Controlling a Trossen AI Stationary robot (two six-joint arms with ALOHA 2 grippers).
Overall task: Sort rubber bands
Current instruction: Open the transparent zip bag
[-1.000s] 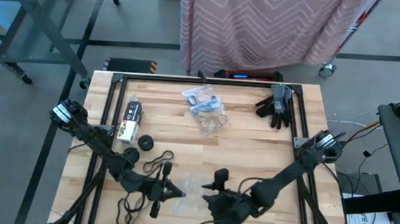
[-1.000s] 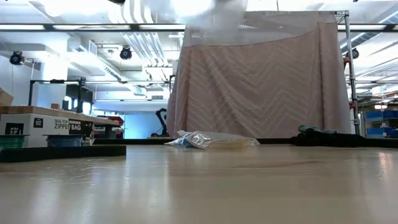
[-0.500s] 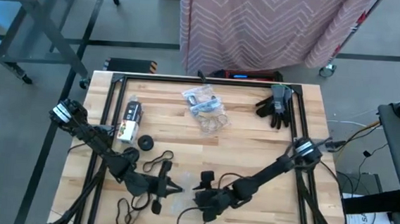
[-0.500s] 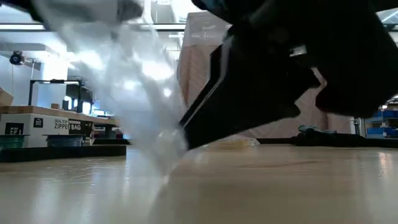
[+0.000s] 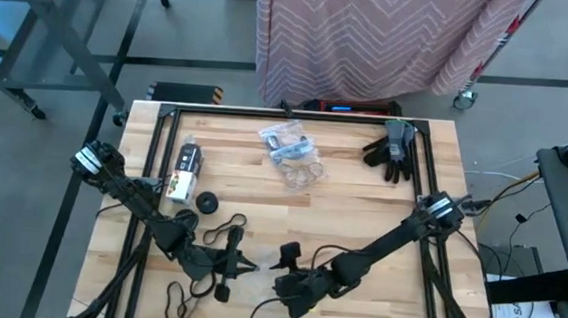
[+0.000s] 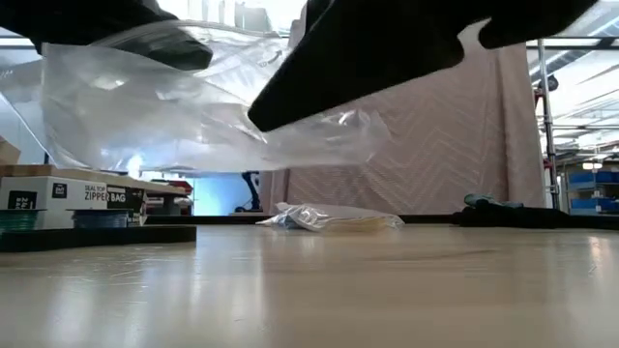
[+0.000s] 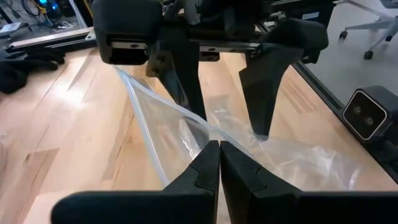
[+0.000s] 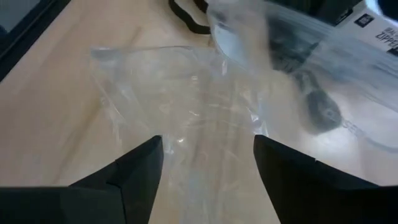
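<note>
Near tabletop (image 5: 360, 214) edge, middle boards bare.
We see left end effector (image 7: 219, 163) pinching clear bag (image 7: 186, 134); right end effector (image 8: 208, 158) spread wide over it.

Clear bag (image 6: 193, 116) raised between grippers, open tabletop (image 5: 361, 210) beyond

Our left arm reaches in from left edge, low over near side of table; left gripper (image 5: 246, 268) points right, fingers (image 7: 208, 167) pressed together. Our right arm stretches from right edge toward near centre; right gripper (image 5: 281, 269) faces left one, close beside it, fingers (image 8: 142, 168) spread wide apart.
</note>
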